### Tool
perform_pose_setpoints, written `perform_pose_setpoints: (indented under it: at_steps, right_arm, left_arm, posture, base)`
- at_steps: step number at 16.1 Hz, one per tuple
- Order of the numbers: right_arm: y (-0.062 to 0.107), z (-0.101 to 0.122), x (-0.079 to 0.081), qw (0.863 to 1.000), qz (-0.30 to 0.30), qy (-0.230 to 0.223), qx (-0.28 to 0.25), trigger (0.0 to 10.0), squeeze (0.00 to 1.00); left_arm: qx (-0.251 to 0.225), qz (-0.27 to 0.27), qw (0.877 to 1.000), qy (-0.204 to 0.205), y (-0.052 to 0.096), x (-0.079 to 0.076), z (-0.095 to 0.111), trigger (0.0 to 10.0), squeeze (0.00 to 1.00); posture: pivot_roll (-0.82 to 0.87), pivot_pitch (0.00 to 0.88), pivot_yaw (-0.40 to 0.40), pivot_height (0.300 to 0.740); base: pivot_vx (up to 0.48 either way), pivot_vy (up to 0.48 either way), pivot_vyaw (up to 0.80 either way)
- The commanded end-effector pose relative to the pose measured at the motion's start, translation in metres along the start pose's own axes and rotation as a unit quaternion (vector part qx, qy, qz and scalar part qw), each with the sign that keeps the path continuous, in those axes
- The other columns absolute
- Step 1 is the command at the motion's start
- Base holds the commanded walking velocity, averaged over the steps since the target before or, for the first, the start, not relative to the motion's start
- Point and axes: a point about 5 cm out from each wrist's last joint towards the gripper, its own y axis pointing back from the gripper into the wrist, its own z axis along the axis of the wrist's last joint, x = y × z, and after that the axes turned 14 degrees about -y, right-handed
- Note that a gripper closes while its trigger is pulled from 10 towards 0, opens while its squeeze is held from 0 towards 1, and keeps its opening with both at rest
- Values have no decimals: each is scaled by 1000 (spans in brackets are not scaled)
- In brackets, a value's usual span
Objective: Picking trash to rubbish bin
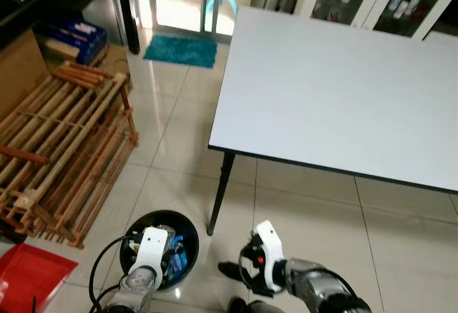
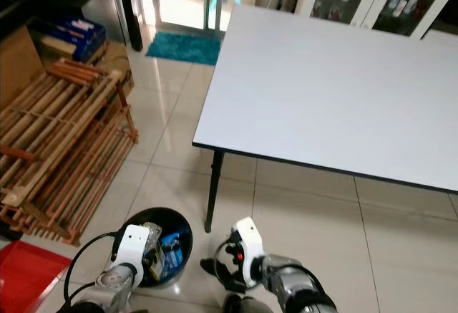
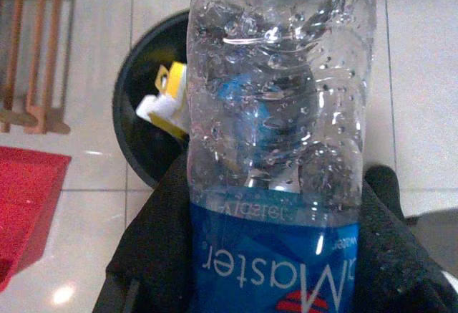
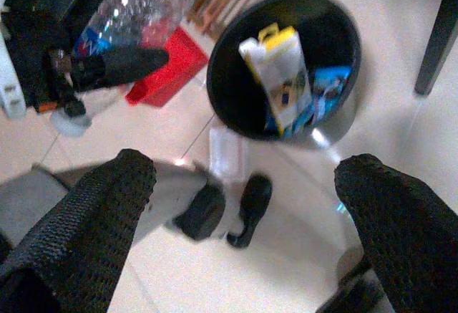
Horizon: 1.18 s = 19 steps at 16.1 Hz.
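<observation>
Holding packaging, the black bin [image 4: 336, 105] sits below the left gripper's [image 3: 272, 256] bottle [image 3: 279, 112].

Left arm [image 1: 136, 284]: silver, at 7 o'clock in the head views, wrist raised forward. Left gripper [image 3: 272, 256]: black fingers [image 3: 154, 241] clamped on either side of a clear bottle.
Right arm [image 1: 322, 291]: silver, at 5 o'clock, forearm bent inward. Right gripper [image 4: 243, 205]: fingers [image 4: 93, 205] spread wide apart, nothing between them, pointing down at the floor.

black bin [image 1: 187, 221], white table [image 1: 343, 91], wooden rack [image 1: 64, 148]
</observation>
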Motion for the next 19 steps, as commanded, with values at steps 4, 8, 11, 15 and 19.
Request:
perform_pose_setpoints:
  at_steps: [4, 8, 11, 15, 19]
  right_arm:
    - [3, -5, 4, 1000, 28, -6, -1, 10000, 0]
    - [-5, 5, 11, 1000, 19, 0, -20, 10000, 0]
    - [-6, 11, 13, 999, 10, 0, -48, 10000, 0]
    - [-5, 7, 12, 999, 0, 8, -45, 10000, 0]
    - [-6, 2, 12, 999, -4, 10, -36, 10000, 0]
  left_arm:
    - [12, -9, 1000, -17, 2, -4, -9, 10000, 0]
    - [13, 5, 1000, -14, 2, 4, -9, 10000, 0]
    - [13, 5, 1000, -15, 2, 3, -9, 10000, 0]
    - [13, -1, 1000, -16, 2, 0, -9, 10000, 0]
    - [14, -2, 1000, -17, 2, 0, -10, 10000, 0]
  posture:
    - [-46, 230, -142, 740]
    - [-24, 203, -126, 740]
    - [-22, 193, -115, 740]
    - [-24, 199, -109, 740]
    - [-25, 209, -111, 740]
  base:
    - [0, 0, 0]
    - [0, 0, 0]
    - [0, 0, 0]
    - [0, 0, 600]
    - [0, 0, 800]
